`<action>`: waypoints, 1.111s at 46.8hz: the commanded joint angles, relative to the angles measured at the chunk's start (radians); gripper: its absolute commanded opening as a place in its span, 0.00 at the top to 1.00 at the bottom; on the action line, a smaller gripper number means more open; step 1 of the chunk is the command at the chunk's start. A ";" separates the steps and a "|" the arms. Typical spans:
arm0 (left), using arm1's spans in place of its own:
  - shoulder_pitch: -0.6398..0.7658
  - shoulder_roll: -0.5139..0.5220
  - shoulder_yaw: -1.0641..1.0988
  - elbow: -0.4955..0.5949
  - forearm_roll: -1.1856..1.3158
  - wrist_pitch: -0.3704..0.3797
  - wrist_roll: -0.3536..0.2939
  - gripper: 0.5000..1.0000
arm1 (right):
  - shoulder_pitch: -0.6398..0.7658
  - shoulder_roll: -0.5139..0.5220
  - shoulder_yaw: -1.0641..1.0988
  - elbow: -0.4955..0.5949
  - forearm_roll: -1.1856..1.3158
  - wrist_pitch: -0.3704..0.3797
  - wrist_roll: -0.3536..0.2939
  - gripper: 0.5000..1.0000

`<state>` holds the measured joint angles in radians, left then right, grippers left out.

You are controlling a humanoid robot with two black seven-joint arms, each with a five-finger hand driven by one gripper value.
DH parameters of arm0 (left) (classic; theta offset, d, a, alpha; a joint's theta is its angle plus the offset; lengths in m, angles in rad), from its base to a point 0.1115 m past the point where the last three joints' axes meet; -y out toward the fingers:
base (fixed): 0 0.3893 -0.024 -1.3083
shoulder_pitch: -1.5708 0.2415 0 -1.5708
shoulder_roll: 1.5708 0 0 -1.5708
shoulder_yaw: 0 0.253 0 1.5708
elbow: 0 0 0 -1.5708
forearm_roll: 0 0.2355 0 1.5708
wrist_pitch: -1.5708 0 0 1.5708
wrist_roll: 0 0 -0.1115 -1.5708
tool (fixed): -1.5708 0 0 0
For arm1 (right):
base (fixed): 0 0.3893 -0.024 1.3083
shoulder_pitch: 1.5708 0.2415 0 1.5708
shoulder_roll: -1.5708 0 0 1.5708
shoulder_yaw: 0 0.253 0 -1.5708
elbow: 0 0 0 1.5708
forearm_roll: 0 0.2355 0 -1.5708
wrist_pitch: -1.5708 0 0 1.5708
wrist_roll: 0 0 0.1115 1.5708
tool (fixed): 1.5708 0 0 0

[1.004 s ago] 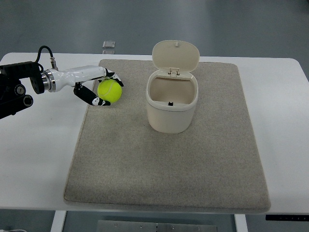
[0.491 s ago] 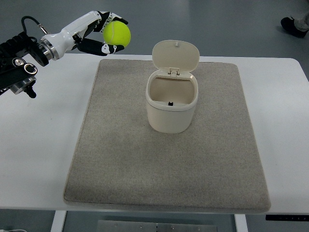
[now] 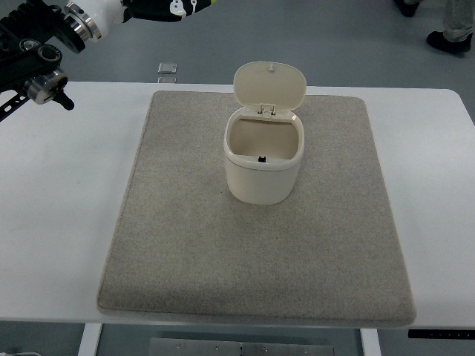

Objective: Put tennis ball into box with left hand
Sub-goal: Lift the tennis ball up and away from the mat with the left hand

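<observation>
Below and right of my left hand [image 3: 159, 9] lies the grey mat [image 3: 185, 245], bearing the cream box [image 3: 263, 159], lid [image 3: 270, 86] tipped back, mouth clear. The hand is cropped at the top edge, curled on the tennis ball [image 3: 208, 2], barely a sliver visible. I judge it light, springy, fuzzy: fingers should wrap its middle.

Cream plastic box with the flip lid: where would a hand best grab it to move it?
Clasp the cream plastic box around its rounded body, coming from the near side: no handle shows, and the open lid stands hinged on the far rim.
</observation>
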<state>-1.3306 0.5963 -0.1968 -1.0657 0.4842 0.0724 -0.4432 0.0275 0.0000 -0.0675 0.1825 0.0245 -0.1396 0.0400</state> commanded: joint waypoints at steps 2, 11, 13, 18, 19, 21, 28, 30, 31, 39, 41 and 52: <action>-0.047 -0.053 0.003 0.001 -0.015 0.001 0.000 1.00 | 0.000 0.000 0.000 0.000 0.000 0.000 0.000 0.20; -0.111 -0.125 0.005 0.009 -0.035 0.006 0.000 1.00 | -0.001 0.000 0.000 0.000 0.000 0.000 0.000 0.20; -0.114 -0.148 0.008 0.009 -0.035 0.013 0.000 1.00 | -0.001 0.000 0.000 0.000 0.000 0.000 0.000 0.20; -0.107 -0.222 0.017 0.006 -0.032 0.012 0.000 1.00 | 0.000 0.000 0.000 0.000 0.000 0.000 0.000 0.20; -0.105 -0.230 0.020 0.004 -0.032 0.012 0.000 1.00 | 0.000 0.000 0.000 0.000 0.000 0.000 0.000 0.20; -0.102 -0.242 0.028 0.000 -0.030 0.012 0.000 1.00 | 0.000 0.000 0.000 0.000 0.000 0.000 0.000 0.20; -0.098 -0.257 0.057 -0.048 -0.030 0.013 0.000 1.00 | 0.000 0.000 0.000 0.000 0.000 0.000 0.000 0.20; -0.098 -0.266 0.066 -0.057 -0.030 0.013 0.000 1.00 | 0.000 0.000 0.000 0.000 0.000 0.000 0.000 0.20; -0.098 -0.270 0.069 -0.062 -0.030 0.013 -0.002 1.00 | 0.000 0.000 0.000 0.000 0.000 0.000 0.000 0.20; -0.093 -0.271 0.079 -0.118 -0.029 0.015 -0.002 1.00 | 0.000 0.000 0.000 0.000 0.000 0.000 0.000 0.20; -0.094 -0.271 0.088 -0.132 -0.029 0.017 -0.002 1.00 | 0.000 0.000 0.000 0.000 0.000 0.000 0.000 0.20; -0.094 -0.270 0.132 -0.229 -0.029 0.056 -0.002 1.00 | 0.000 0.000 0.000 0.000 0.000 0.000 0.000 0.20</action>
<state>-1.4248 0.3248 -0.0830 -1.2634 0.4556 0.1156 -0.4449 0.0273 0.0000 -0.0675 0.1825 0.0245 -0.1396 0.0399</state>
